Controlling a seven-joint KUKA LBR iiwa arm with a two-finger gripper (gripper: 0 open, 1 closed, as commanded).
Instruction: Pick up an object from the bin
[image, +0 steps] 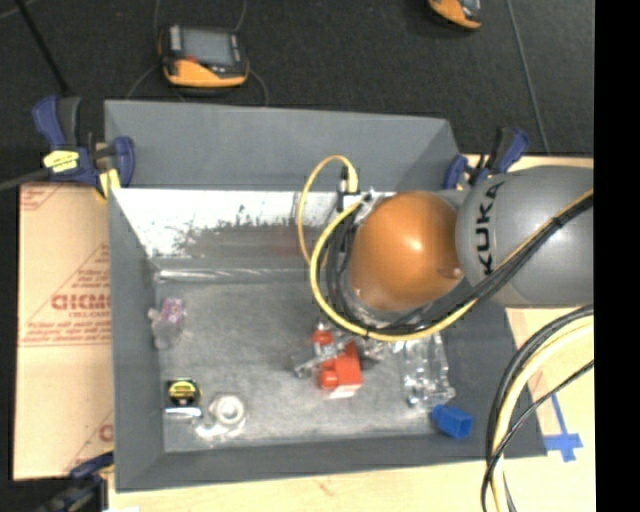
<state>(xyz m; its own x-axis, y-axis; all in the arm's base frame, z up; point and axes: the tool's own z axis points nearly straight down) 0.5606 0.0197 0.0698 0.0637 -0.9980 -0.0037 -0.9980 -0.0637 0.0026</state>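
Gripper (328, 348) noted at frame centre, over red block (343, 376); open or closed cannot be told. Risk: block could be nudged aside by an off-centre closure, or the adjacent clear plastic piece (425, 378) snagged.

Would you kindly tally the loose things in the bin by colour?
Purple piece: 1
Yellow-black tape measure: 1
Clear pieces: 2
Red block: 1
Blue block: 1
Total: 6
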